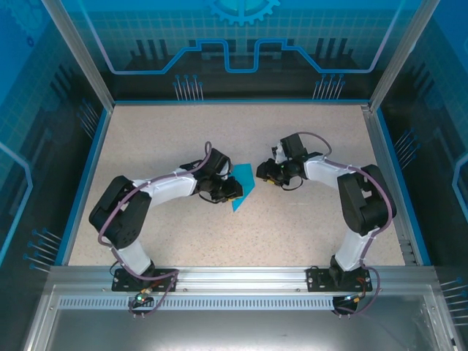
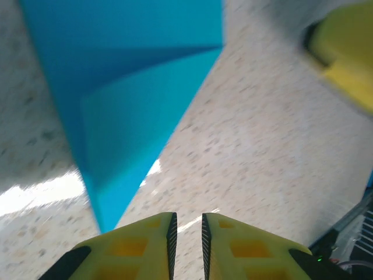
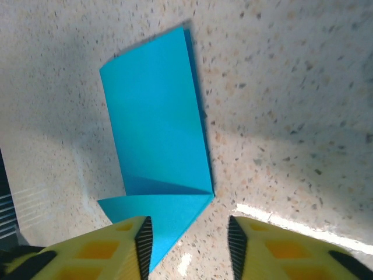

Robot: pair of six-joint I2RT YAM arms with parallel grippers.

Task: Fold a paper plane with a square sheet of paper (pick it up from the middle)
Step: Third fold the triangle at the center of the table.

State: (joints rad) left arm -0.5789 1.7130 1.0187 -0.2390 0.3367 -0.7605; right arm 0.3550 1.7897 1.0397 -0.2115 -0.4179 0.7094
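Lies flat near the middle of the speckled surface (image 1: 307, 234): blue paper (image 1: 243, 186), folded narrow, with a triangular flap and a sharp tip. Left end effector (image 2: 187, 224) just beside that paper, fingers (image 2: 145, 245) parted by a thin gap, nothing between them. Right end effector (image 3: 189, 233) on the opposite side, jaws well apart and gripping nothing, a folded corner beside one finger

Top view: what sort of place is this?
Probably an enclosed robot test booth: a left arm and right arm bolted to a metal rail, blue circuit-patterned walls around a speckled table, and folded blue paper between them.
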